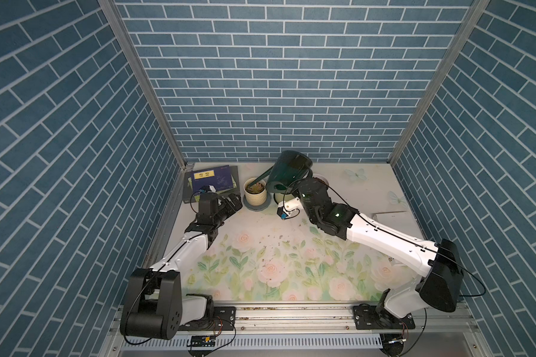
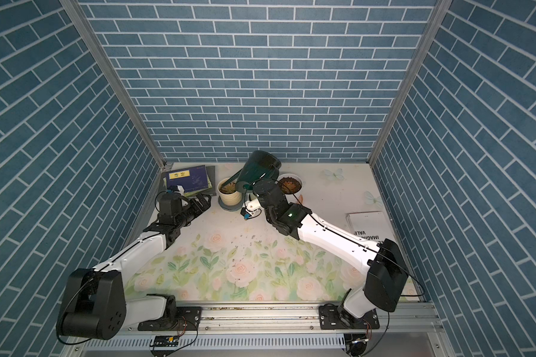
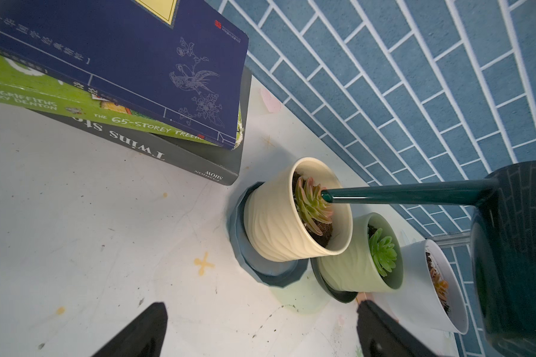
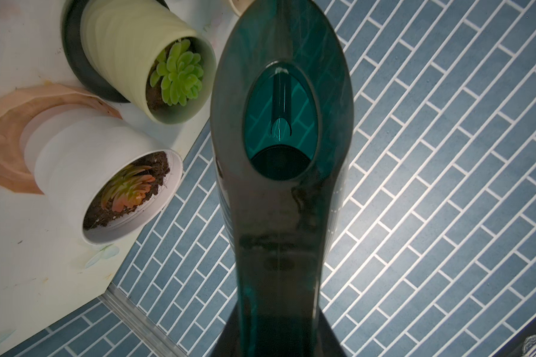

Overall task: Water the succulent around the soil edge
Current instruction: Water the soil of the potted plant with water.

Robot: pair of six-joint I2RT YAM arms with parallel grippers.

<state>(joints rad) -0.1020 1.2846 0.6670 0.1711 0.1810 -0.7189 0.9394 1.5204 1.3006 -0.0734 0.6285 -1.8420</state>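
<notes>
Soil crumbs (image 1: 273, 245) littered the bench (image 1: 369, 194) mid-frame in both top views. Left end effector (image 1: 232, 202) hung wide and empty left of the cream pot (image 1: 255, 194), likely on standby to steady it. Right end effector (image 1: 293, 185) was clamped on the tilted watering can (image 1: 288, 170). Spout (image 3: 399, 193) reached over the rim. Tip sat over the succulent (image 3: 311, 204) leaves, not the soil edge, we judged. Green pot (image 3: 353, 272) stood just beside, white pot (image 3: 421, 293) next along, both crowding the can. Books (image 1: 214, 182) lay upper left.
</notes>
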